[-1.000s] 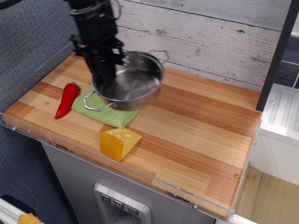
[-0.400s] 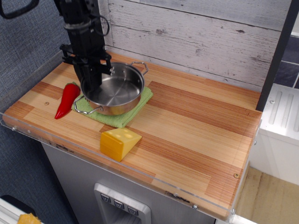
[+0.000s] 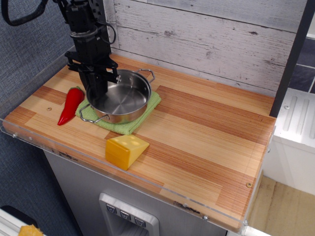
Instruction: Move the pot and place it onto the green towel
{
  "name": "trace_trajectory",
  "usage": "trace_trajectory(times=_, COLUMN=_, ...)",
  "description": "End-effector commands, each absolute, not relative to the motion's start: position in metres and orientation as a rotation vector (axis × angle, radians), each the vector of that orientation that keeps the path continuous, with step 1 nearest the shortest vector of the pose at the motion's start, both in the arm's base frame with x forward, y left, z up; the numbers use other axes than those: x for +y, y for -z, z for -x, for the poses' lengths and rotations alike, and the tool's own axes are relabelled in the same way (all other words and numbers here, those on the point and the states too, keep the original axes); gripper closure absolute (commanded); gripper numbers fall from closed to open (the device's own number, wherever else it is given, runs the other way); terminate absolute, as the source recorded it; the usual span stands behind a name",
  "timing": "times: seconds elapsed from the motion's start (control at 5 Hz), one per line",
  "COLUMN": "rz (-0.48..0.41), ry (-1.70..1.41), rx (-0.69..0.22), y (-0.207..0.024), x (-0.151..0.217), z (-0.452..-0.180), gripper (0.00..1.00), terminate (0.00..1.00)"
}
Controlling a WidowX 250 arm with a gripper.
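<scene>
The single black arm enters from the top left corner of the frame and hangs almost straight down, a dark cable looping off its upper part toward the left edge. The wrist block sits in the upper left, with a short bracket jutting out on each side. Below it the gripper (image 3: 98,92) points downward at left of centre, its dark fingers close together; whether they clamp anything cannot be told.

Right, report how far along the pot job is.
Done: the pot sits on the green towel, beside the red pepper. In hand: the pincer is at the pot's left rim; its grip can't be made out. Left: release and withdraw.
</scene>
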State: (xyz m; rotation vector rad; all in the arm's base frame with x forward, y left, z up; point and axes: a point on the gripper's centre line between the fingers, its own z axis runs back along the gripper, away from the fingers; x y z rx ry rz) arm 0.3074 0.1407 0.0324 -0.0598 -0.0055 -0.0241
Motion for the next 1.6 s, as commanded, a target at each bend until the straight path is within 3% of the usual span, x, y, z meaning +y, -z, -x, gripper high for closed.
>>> trace_trajectory(times=0.0, rz=0.052, ry=-0.008, rx=-0.034, y=-0.042, x=0.155, z=-0.306, gripper=1.0, terminate=0.0)
trace_trajectory(times=0.2, rz=0.065, ry=-0.006, rx=-0.035, y=-0.039, x=0.156, z=-0.305, gripper=1.0, terminate=0.0)
trace_trajectory(times=0.4, rz=0.086, ry=-0.018, rx=-0.037, y=-0.042, x=0.157, z=-0.306, gripper=0.0, terminate=0.0)
trace_trajectory(times=0.8, rz=0.045, ry=-0.007, rx=-0.042, y=-0.066, x=0.159, z=-0.305, gripper=0.0, terminate=0.0)
trace_trajectory(times=1.0, rz=-0.012, ry=-0.027, rx=-0.056, y=-0.088, x=0.161, z=-0.302, gripper=0.0, terminate=0.0)
trace_trajectory(times=1.2, rz=-0.072, ry=-0.014, rx=-0.086, y=-0.112, x=0.149, z=-0.302, gripper=0.0, terminate=0.0)
trace_trajectory(times=1.4, rz=-0.076, ry=0.082, rx=-0.174, y=-0.126, x=0.117, z=-0.31, gripper=0.0, terminate=0.0)
